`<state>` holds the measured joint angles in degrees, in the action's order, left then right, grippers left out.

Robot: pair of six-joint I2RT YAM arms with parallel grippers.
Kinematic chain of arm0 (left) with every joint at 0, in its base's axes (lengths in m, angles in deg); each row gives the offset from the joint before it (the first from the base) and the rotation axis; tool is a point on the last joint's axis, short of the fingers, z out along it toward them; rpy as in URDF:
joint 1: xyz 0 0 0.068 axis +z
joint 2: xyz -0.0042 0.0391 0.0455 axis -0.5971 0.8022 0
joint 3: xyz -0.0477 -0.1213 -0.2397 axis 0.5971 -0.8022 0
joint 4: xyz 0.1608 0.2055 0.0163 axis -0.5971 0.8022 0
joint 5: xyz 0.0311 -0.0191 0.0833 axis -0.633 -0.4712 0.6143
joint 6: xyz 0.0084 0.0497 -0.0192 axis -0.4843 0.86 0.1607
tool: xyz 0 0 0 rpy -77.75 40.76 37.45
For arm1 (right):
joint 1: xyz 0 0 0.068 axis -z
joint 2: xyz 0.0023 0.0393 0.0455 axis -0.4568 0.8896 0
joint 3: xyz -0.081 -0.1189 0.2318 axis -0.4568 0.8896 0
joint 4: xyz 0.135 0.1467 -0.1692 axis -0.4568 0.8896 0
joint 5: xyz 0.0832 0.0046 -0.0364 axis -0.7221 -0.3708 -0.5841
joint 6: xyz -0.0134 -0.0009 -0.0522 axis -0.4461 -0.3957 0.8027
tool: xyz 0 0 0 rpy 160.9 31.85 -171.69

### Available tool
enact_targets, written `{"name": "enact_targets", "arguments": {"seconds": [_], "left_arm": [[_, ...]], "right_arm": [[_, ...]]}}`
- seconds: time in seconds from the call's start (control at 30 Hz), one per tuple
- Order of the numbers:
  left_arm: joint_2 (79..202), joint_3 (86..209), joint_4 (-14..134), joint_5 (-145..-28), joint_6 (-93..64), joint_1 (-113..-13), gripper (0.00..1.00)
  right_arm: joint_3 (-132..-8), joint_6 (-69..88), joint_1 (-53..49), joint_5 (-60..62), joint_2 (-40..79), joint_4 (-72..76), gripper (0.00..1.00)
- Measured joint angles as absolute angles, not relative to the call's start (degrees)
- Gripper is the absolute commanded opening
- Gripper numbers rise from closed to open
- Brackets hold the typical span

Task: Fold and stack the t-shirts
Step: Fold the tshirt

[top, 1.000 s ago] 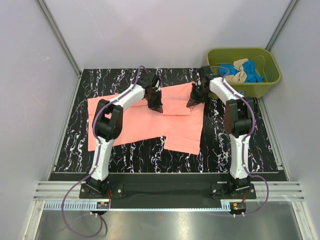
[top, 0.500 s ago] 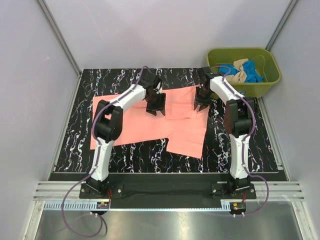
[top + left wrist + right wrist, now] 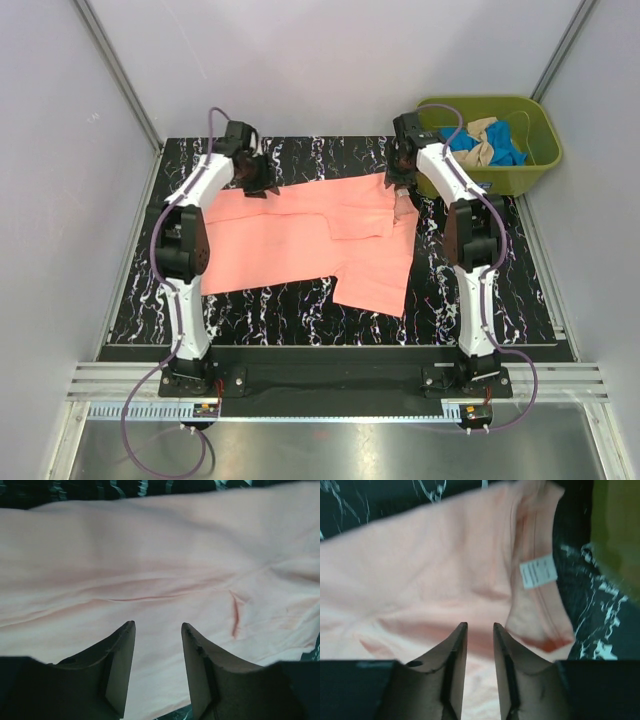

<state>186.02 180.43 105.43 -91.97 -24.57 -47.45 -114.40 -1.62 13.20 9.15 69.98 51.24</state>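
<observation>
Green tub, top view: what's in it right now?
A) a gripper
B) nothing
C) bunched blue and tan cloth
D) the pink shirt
C: crumpled blue cloth and tan cloth lie inside the olive-green tub, while the pink t-shirt lies spread on the table, outside it.

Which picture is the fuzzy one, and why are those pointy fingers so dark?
Right wrist view: smeared, the pink shirt and its white label look fuzzy. Left wrist view: clearer, fingers dark in shade. Top view: sharp, evenly lit table.
</observation>
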Motion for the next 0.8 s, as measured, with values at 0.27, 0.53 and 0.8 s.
{"name": "enact_targets", "arguments": {"seconds": [0.27,0.53,0.8], "left_arm": [[186.0,175.0,104.1,-91.0,-25.6,-35.8,0.46],[186.5,169.7,103.0,-89.7,-26.7,-29.2,0.45],[191.7,174.4,105.6,-89.5,-27.3,-24.9,0.46]], "right_arm": [[-120.7,-0.6,11.7,18.5,79.7,45.2,0.02],[-125.3,1.0,11.5,25.1,85.4,41.1,0.06],[-141.3,3.9,11.5,27.4,95.1,42.4,0.23]]}}
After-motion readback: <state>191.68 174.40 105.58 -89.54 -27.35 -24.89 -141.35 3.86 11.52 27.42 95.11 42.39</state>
